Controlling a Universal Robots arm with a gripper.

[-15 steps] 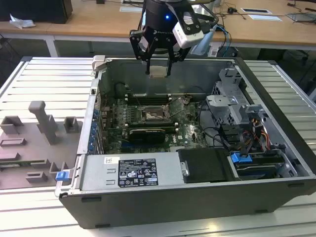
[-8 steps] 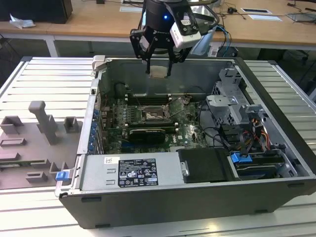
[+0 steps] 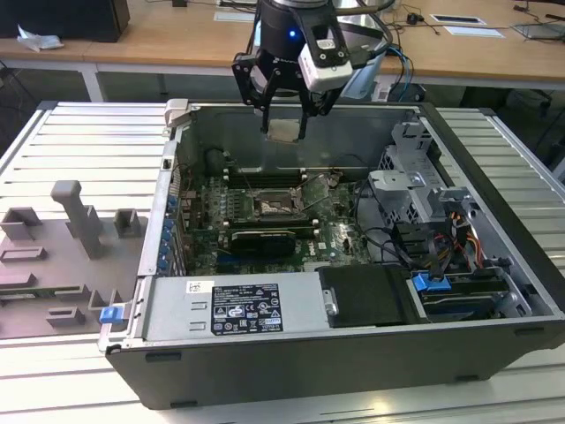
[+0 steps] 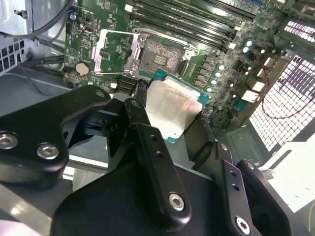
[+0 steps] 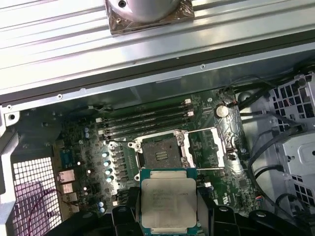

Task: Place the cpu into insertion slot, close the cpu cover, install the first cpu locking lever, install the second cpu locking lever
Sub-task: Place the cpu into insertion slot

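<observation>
Downward claw [image 3: 284, 132], seemingly tight on cpu [image 5: 169, 201]

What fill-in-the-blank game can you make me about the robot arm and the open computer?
1. The gripper is holding the ____ above the computer.
2. The insertion slot is ____, with nothing in it.
3. The cpu cover is swung ____, not shut.
Missing words: cpu; empty; open.

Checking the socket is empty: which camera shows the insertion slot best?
The first wrist view: the insertion slot sits unobstructed, nearly head-on. The second wrist view shows it slanted; the exterior view, far off.
</observation>
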